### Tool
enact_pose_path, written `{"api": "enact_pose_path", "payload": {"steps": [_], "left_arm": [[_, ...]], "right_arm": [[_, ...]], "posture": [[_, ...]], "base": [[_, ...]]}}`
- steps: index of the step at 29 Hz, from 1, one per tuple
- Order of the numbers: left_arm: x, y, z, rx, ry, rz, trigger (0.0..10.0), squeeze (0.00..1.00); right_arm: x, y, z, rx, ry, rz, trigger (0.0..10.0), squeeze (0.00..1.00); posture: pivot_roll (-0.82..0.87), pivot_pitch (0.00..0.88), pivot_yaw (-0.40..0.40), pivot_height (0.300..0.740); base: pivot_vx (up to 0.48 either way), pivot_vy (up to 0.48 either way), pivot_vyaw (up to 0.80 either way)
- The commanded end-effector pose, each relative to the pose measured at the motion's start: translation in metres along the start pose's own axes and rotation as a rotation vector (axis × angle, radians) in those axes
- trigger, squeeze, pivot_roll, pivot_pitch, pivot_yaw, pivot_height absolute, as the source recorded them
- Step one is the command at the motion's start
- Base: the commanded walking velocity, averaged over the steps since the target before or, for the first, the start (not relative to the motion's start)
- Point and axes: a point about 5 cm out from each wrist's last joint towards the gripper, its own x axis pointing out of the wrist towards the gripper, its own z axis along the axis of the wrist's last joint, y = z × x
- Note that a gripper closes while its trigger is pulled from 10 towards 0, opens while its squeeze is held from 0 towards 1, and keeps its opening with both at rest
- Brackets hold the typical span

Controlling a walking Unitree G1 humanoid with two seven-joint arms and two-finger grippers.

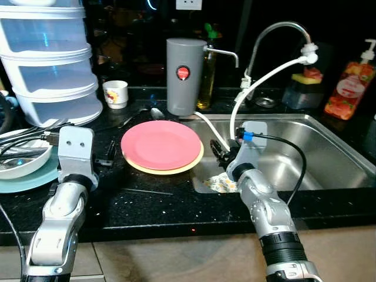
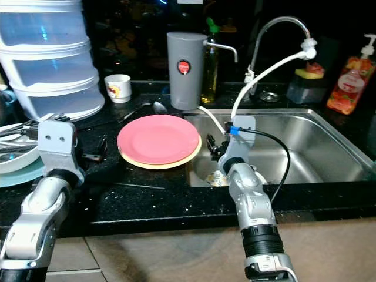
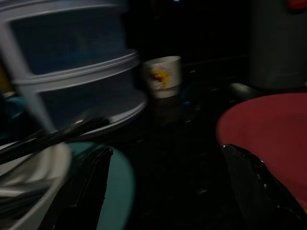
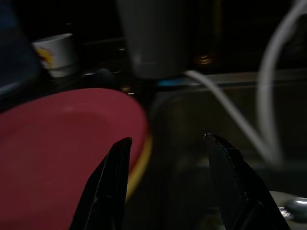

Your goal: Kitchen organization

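The right gripper [image 1: 218, 154] is held spread and empty over the near left corner of the sink [image 1: 329, 147], its fingers [image 4: 111, 187] gaping at the rim of the pink plate [image 1: 160, 144]; nothing is seen between them. The left gripper [image 1: 108, 154] is likewise parted and empty, poised over the counter [image 1: 153, 200] at the plate's 9 o'clock; the wrist view shows both fingers wide apart, with the plate to one side of them and the teal plate [image 1: 23, 182] to the other. The pink plate is stacked on a yellow plate [image 1: 170, 168], the pair lying on the counter just beside the sink's left edge. At the stack's 12 o'clock stands a grey water purifier; at 11 o'clock, a small cup [image 1: 116, 93]; at 10 o'clock, stacked tubs [image 1: 53, 64]. A patterned item [image 1: 222, 184] lies in the sink under the right wrist; its nature cannot be told. Step judged in hand: approach to the plate stack, no grasp yet made. The next move is judged to call for one finger under the rim and one over it, closure only once the edge is seated. Risk noted: the pink plate may slide off the yellow one.
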Motion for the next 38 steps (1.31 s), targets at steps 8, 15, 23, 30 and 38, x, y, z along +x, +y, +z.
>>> {"api": "enact_pose_path", "payload": {"steps": [8, 15, 23, 30, 38], "left_arm": [[0.0016, 0.0003, 0.0032, 0.044, 0.012, -0.016, 10.0, 0.0], [0.0031, 0.0033, 0.0027, 0.03, 0.023, 0.012, 10.0, 0.0], [0.0035, 0.0066, 0.002, -0.017, 0.027, 0.038, 10.0, 0.0], [0.0029, 0.0078, 0.0031, -0.023, 0.024, 0.047, 10.0, 0.0], [0.0031, 0.0098, 0.0037, -0.057, 0.026, 0.054, 10.0, 0.0]], "right_arm": [[0.001, 0.0001, -0.0049, 0.019, 0.027, -0.01, 10.0, 0.0], [0.0006, 0.0001, -0.0052, 0.02, 0.025, -0.015, 10.0, 0.0], [0.0008, 0.0008, -0.004, 0.02, 0.023, -0.012, 10.0, 0.0], [0.0011, 0.0039, -0.0033, 0.021, 0.02, -0.004, 10.0, 0.0], [0.0021, 0.0057, -0.0019, 0.024, 0.015, 0.002, 10.0, 0.0]], "posture": [[0.07, 0.0, -0.014, 0.74], [0.07, 0.0, -0.011, 0.74], [0.07, 0.0, -0.015, 0.74], [0.07, 0.0, -0.017, 0.74], [0.07, 0.0, -0.017, 0.74]], "base": [[0.0, 0.0, 0.0], [0.0, -0.266, 0.0], [0.0, -0.18, 0.0], [0.0, 0.0, 0.0], [0.0, 0.0, 0.0]]}}
